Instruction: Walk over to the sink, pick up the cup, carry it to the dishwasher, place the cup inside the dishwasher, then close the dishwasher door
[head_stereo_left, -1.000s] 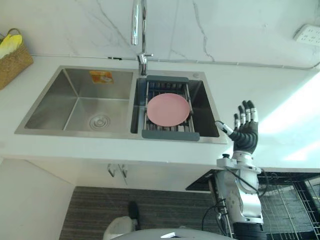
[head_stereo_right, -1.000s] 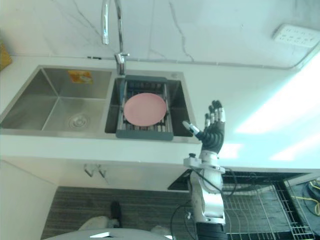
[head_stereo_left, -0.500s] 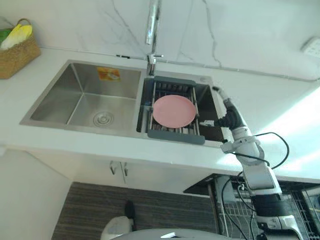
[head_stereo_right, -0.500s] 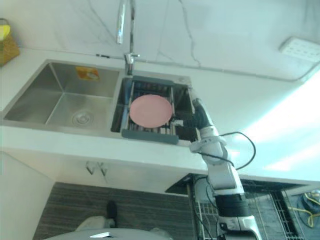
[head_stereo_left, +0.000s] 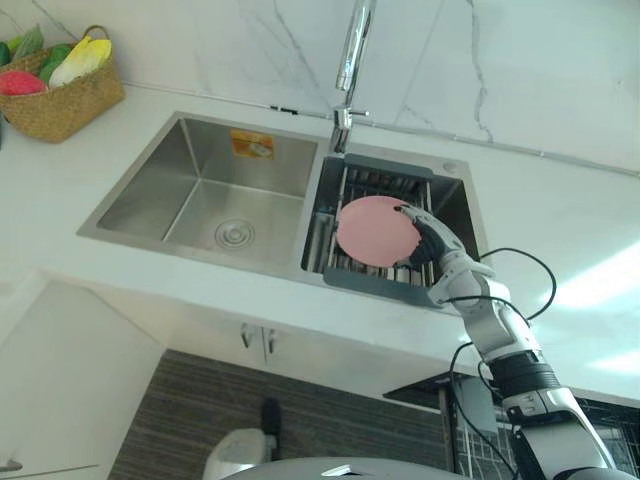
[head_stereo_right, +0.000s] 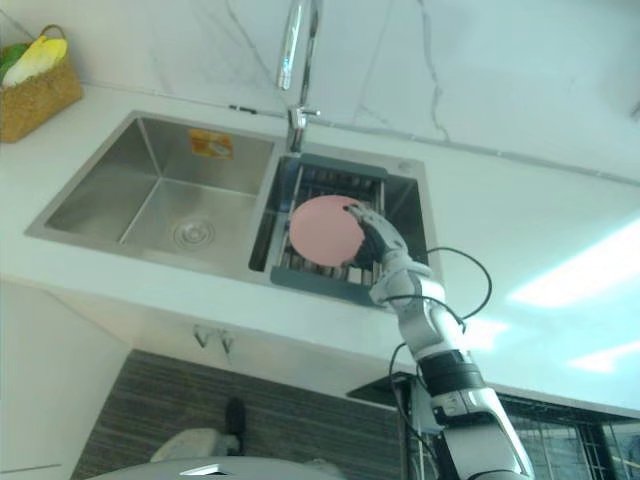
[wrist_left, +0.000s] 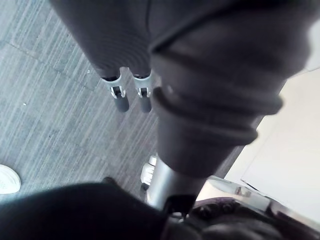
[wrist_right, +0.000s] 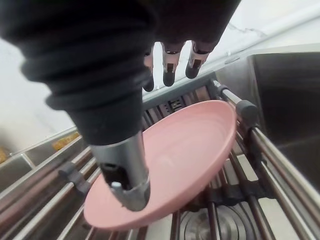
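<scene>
Left hand: hung above the floor, fingers relaxed.
Right hand: held open at the pink plate's right rim, fingers straight, thumb by the rim.
Pink plate: laid on the drainer rack across the sink's right basin.
Basket: at the surface's far left corner.

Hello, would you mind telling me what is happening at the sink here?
The robot's right hand reaches over the pink plate, which lies on the rack in the right basin of the sink. Its fingers are straight above the plate, thumb by its rim, not yet closed. The left hand hangs over the floor.
</scene>
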